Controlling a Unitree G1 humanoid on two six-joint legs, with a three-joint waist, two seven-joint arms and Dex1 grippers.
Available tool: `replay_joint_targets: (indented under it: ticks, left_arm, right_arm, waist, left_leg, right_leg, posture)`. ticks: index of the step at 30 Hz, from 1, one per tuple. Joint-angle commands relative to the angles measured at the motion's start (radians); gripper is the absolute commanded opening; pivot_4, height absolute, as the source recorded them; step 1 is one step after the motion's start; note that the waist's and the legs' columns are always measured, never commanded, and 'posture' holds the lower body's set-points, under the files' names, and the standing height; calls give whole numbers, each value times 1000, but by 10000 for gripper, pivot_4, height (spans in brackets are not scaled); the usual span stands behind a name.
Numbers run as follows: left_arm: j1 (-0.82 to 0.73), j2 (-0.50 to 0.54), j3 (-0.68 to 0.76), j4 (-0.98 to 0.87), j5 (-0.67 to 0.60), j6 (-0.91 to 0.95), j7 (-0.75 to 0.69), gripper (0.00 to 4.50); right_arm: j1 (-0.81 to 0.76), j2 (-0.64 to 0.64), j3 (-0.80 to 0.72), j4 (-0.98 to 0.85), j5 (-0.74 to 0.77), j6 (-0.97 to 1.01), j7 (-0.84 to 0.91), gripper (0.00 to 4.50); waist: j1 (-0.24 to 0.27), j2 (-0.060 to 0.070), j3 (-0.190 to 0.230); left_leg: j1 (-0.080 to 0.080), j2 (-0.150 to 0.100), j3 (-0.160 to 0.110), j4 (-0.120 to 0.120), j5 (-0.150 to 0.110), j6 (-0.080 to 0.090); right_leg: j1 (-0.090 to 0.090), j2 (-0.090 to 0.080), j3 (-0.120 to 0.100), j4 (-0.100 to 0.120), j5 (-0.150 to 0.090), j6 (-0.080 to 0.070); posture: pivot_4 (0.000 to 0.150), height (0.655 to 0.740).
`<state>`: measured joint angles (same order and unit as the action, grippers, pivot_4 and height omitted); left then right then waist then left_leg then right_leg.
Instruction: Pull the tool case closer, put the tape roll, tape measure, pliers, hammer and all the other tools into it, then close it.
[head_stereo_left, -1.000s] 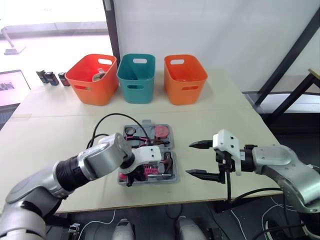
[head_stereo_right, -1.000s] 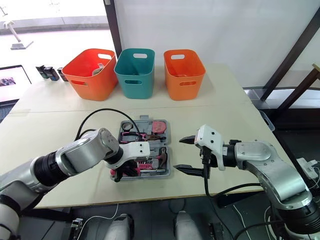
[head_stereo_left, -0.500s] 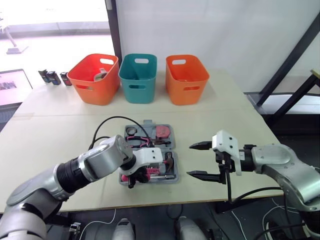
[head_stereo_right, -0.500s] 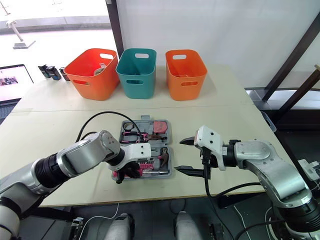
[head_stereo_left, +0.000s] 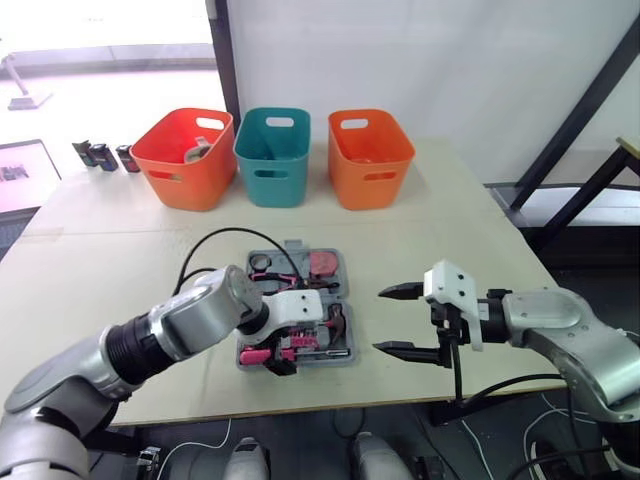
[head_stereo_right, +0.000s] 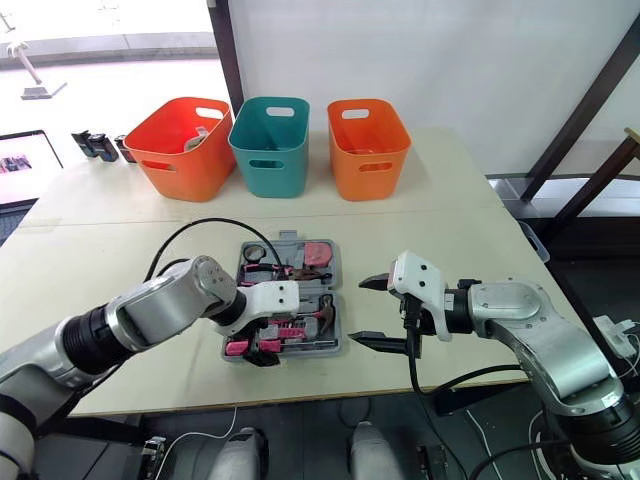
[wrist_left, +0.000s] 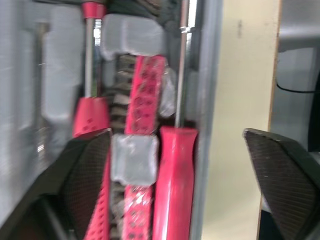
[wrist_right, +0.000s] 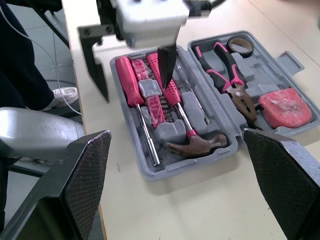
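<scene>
Left claw (wrist_right: 134, 84) open, straddling the screwdriver (wrist_right: 126, 82) at the tool case (wrist_right: 146, 173) near edge. Right claw (head_stereo_left: 383, 319) open, right of case.

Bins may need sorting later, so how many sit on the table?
3, in a row behind the case: left orange bin, teal bin in the middle, right orange bin. None seems hidden.

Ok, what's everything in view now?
Grey plastic tool case: one, open, near table edge.
Pink-handled screwdriver: one, case's near half.
Pink-gripped hammer: one, near half.
Pink-and-black pliers: one, far half.
Dark tape roll: one, far half.
Pink tape measure: one, far half.
Orange plastic bins: two, table's far side.
Teal plastic bin: one, between them.
Small dark objects: three, beyond far-left corner.
Black cable: one, looped beside case.
Beige table: one.
Left gripper: open, over case's near edge.
Right gripper: open, right of case.
</scene>
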<state>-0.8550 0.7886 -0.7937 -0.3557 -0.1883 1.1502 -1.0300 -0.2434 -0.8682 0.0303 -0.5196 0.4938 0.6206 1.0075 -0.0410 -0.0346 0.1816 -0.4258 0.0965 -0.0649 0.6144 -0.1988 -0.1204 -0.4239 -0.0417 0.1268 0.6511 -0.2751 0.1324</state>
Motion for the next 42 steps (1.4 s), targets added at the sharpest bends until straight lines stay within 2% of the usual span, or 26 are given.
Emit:
replay_joint_targets:
  ticks: [1, 5, 8, 11, 15, 16, 26, 42]
  left_arm:
    - [1, 40, 95, -35, -23, -26, -22, 44776]
    - [99, 53, 241, -40, -112, -93, -55, 44776]
    - [208, 66, 341, -23, -142, -218, -74, 37573]
    - [319, 80, 410, 16, -137, -370, -86, 22937]
    - [405, 21, 483, 72, -149, -466, -55, 1882]
    - [416, 23, 478, 81, -132, -498, -60, 603]
    - [501, -31, 484, 104, -112, -569, -43, 603]
    - [577, -44, 362, 249, 121, -738, -18, 603]
  right_arm:
    - [-17, -1, -5, -13, -1, -8, -7, 45000]
    - [-14, 2, -1, -18, -5, -7, -19, 45000]
    - [-11, 7, 2, -23, -3, -3, -31, 45000]
    - [-3, 9, -1, -32, 3, 6, -42, 45000]
    - [-4, 11, -1, -33, 12, 20, -55, 45000]
    - [-5, 11, 0, -34, 12, 20, -56, 45000]
    - [-13, 9, 2, -29, 10, 20, -59, 45000]
    - [-11, -6, -10, -37, 20, 45, -52, 45000]
  waist:
    - [-1, 0, 0]
    - [-2, 1, 0]
    - [-1, 1, 0]
    - [-1, 1, 0]
    - [4, 1, 0]
    - [5, 1, 0]
    - [3, 1, 0]
    - [1, 4, -3]
  left_leg:
    - [0, 0, 0, 0, 0, 0]
    - [0, 0, 0, 0, 0, 0]
    - [0, 0, 0, 0, 0, 0]
    - [0, 0, 0, 0, 0, 0]
    - [0, 0, 0, 0, 0, 0]
    - [0, 0, 0, 1, 0, 0]
    - [1, 0, 0, 0, 0, 0]
    - [3, 0, 0, 0, 0, 0]
  right_leg:
    - [0, 0, 0, 0, 0, 0]
    - [0, 0, 0, 0, 0, 0]
    - [0, 0, 0, 1, 0, 0]
    - [0, 0, 0, 1, 0, 0]
    - [0, 0, 0, 0, 0, 0]
    - [0, 0, 0, 0, 0, 0]
    - [0, 0, 0, 0, 0, 0]
    - [3, 0, 0, 0, 0, 0]
  posture:
    - [1500, 7400]
    - [1500, 7400]
    - [1500, 7400]
    - [1500, 7400]
    - [1500, 7400]
    - [1500, 7400]
    - [1500, 7400]
    - [1500, 7400]
